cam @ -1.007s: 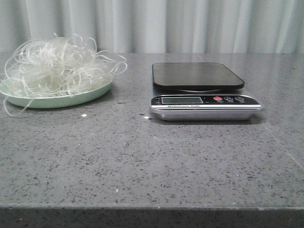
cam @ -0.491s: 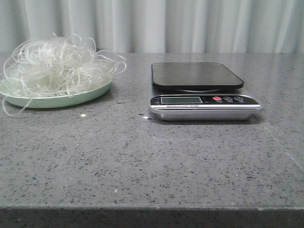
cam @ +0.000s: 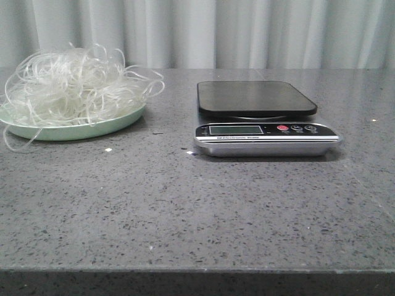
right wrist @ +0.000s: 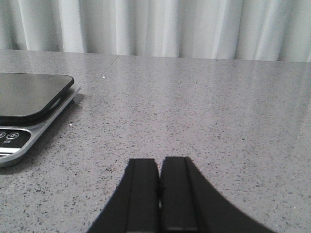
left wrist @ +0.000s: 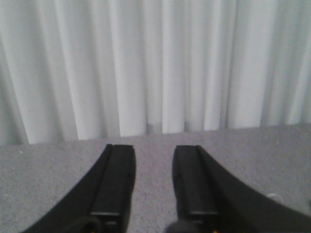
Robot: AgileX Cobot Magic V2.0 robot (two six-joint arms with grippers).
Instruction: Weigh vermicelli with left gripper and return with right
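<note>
**Before the first pick: vermicelli waiting on its plate**

While nothing is yet lifted, first step judged in hand: reaching for the vermicelli (cam: 74, 83). Heaped on the green plate (cam: 92, 129) near the far-left corner of the desk (cam: 185, 209), stray loops hanging over the rim. Left gripper (left wrist: 153, 182) with fingers apart, holding nothing. Next move probably calls for a deep, gentle pinch into the tangle. Scale (cam: 262, 120) toward the middle, platform bare. Right gripper (right wrist: 159, 194) with fingers pressed together, near the right edge. Wide free surface along the front edge.
</note>
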